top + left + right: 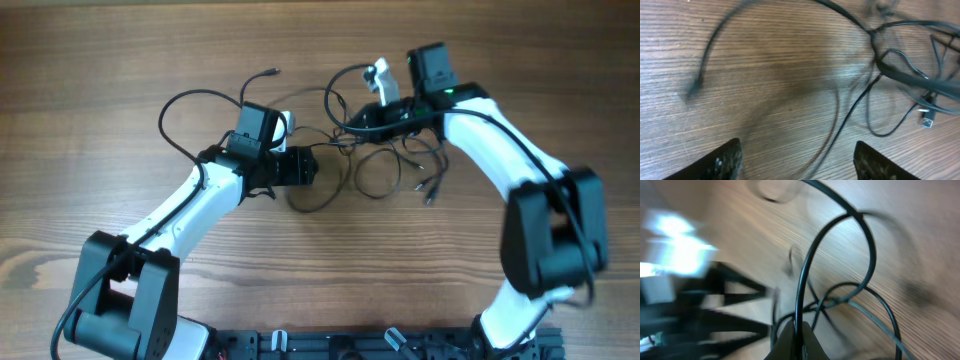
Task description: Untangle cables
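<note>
The thin black cables (345, 140) lie in a loose tangle at the middle of the brown wood-grain table (100, 60). The tangle's long axis runs left to right. One strand sweeps out in a wide loop to the left and ends in a small dark plug (272, 72) that points to the far right. Two more small plug ends (430, 192) lie at the near right edge of the tangle and point toward the near side.

The left gripper (312, 168) sits just left of the tangle and points right. The overhead view does not show how its fingers stand. The left wrist view shows them spread wide (797, 160), with only a thin strand crossing the bare wood between them. That view also shows a silver-tipped plug (926, 120) lying flat under the crossing cords (900, 76).

The right gripper (347, 124) reaches in from the right at the far side of the tangle. In the blurred right wrist view its fingers (796, 340) are pressed together on one cable (801, 290), which rises from them and arches over to the right.
</note>
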Tool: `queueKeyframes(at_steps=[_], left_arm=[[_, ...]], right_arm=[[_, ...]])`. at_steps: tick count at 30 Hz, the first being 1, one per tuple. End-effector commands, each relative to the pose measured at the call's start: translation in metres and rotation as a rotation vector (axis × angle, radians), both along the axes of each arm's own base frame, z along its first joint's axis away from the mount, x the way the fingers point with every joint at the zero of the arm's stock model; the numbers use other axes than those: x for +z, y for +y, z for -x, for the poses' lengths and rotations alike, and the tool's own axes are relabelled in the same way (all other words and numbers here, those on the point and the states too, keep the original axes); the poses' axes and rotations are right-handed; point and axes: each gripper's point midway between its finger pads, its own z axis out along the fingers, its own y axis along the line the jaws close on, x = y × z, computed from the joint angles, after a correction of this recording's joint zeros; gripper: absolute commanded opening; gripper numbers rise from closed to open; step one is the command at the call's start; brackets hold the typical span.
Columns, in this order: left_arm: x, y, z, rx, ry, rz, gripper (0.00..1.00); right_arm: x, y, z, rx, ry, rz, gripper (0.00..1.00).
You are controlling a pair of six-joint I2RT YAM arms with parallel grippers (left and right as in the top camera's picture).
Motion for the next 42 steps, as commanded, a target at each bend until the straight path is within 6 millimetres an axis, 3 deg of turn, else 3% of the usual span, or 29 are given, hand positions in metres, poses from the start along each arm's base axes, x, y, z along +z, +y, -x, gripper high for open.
queueKeyframes(at_steps=[1, 4, 6, 7, 9, 10, 11, 13, 15, 18, 21, 24, 26, 34, 35, 37, 39, 42], left_arm=[[0.021, -0.033, -0.005, -0.065, -0.029, 0.19, 0.79], [0.046, -0.053, -0.013, -0.094, -0.075, 0.33, 0.79], [0.047, -0.054, -0.015, -0.095, -0.083, 0.331, 0.77], [0.047, -0.053, -0.017, -0.09, -0.093, 0.324, 0.62], [0.044, -0.048, -0.021, -0.066, -0.101, 0.297, 0.16], [0.042, -0.047, -0.02, -0.064, -0.094, 0.292, 0.12], [0.042, -0.047, -0.019, -0.063, -0.09, 0.291, 0.16], [0.041, -0.047, -0.018, -0.062, -0.084, 0.29, 0.56], [0.041, -0.047, -0.019, -0.063, -0.088, 0.291, 0.7], [0.044, -0.048, -0.021, -0.066, -0.105, 0.297, 0.75], [0.045, -0.048, -0.022, -0.067, -0.108, 0.298, 0.77], [0.044, -0.05, -0.019, -0.072, -0.103, 0.297, 0.75], [0.039, -0.053, -0.011, -0.082, -0.068, 0.286, 0.75], [0.019, -0.056, 0.024, -0.126, 0.065, 0.227, 0.75], [0.02, -0.052, 0.023, -0.12, 0.065, 0.225, 0.73], [0.036, -0.049, 0.019, -0.131, 0.051, 0.299, 0.82], [0.051, -0.057, 0.023, -0.195, 0.046, 0.393, 0.83], [0.051, -0.064, 0.029, -0.217, 0.053, 0.393, 0.83]], right_arm=[[0.103, 0.006, 0.015, 0.038, -0.204, -0.113, 0.04], [0.11, 0.001, 0.017, -0.033, -0.153, -0.103, 0.04], [0.113, 0.006, 0.027, 0.007, -0.117, -0.146, 0.04], [0.119, 0.01, 0.032, 0.042, -0.11, -0.189, 0.04], [0.122, 0.01, 0.029, 0.043, -0.132, -0.195, 0.04], [0.125, 0.01, 0.027, 0.04, -0.145, -0.201, 0.04], [0.127, 0.009, 0.026, 0.037, -0.152, -0.204, 0.04], [0.144, 0.01, 0.031, 0.057, -0.199, -0.234, 0.04], [0.163, 0.01, 0.037, 0.071, -0.256, -0.257, 0.04], [0.184, 0.012, 0.046, 0.084, -0.274, -0.301, 0.04], [0.219, 0.02, 0.069, 0.224, -0.291, -0.458, 0.04], [0.244, 0.023, 0.064, 0.234, -0.35, -0.517, 0.04], [0.24, 0.021, 0.046, 0.127, -0.358, -0.474, 0.04], [0.232, 0.015, 0.024, 0.002, -0.373, -0.414, 0.04], [0.222, 0.01, 0.015, -0.068, -0.351, -0.37, 0.04], [0.208, 0.004, 0.008, -0.135, -0.312, -0.314, 0.04], [0.209, 0.004, 0.008, -0.133, -0.319, -0.317, 0.04], [0.215, 0.007, 0.012, -0.1, -0.331, -0.343, 0.04]])
